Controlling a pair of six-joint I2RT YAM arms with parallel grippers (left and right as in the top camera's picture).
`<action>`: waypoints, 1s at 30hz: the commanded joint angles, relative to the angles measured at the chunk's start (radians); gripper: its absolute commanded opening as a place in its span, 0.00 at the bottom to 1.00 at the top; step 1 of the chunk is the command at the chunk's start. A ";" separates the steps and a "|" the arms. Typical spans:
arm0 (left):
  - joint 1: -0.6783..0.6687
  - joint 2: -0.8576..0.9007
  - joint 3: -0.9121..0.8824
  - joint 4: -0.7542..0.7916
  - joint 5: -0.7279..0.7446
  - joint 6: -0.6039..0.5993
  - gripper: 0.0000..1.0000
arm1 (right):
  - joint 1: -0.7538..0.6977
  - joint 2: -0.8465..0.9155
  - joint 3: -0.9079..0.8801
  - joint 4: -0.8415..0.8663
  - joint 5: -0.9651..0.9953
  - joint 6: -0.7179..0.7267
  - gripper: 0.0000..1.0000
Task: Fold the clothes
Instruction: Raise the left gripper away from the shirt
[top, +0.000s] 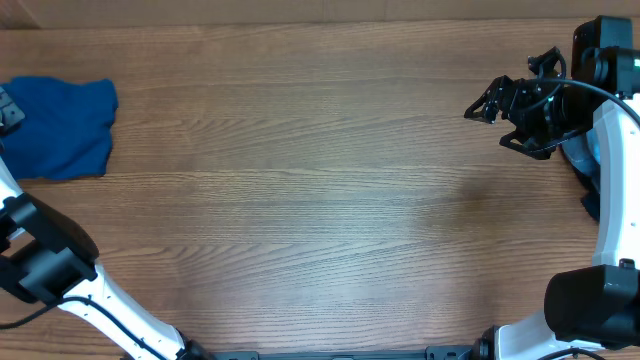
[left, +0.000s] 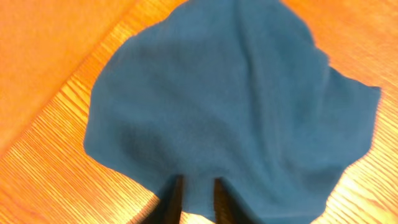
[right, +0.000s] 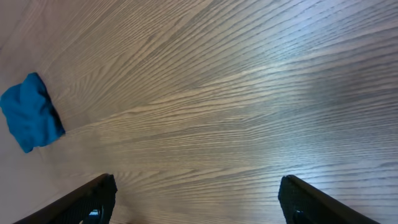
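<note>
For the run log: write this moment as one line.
left gripper: shut on blue shirt edge | right gripper: open, empty, above table | blue shirt: bunched at table's left edge, unfolded

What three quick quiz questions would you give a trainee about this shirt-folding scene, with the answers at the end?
1. True or false: the blue shirt lies spread flat in the middle of the table.
2. What is the left pincer doing? A: hanging open above the wood. B: closed on an edge of the shirt. C: gripping the other arm.
3. Fill in: the right pincer stands ____ over bare wood, holding nothing.

Key
1. False: it sits bunched at the table's left end.
2. B
3. open
</note>
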 joint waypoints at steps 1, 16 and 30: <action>0.005 0.118 0.012 -0.013 -0.017 -0.024 0.04 | 0.006 -0.013 0.029 0.000 -0.028 0.003 0.88; 0.032 0.199 0.077 -0.104 0.034 -0.053 0.09 | 0.006 -0.013 0.029 -0.002 -0.037 0.003 0.88; 0.016 -0.155 0.302 -0.319 0.322 -0.050 0.48 | 0.006 -0.020 0.029 0.035 -0.037 -0.042 0.86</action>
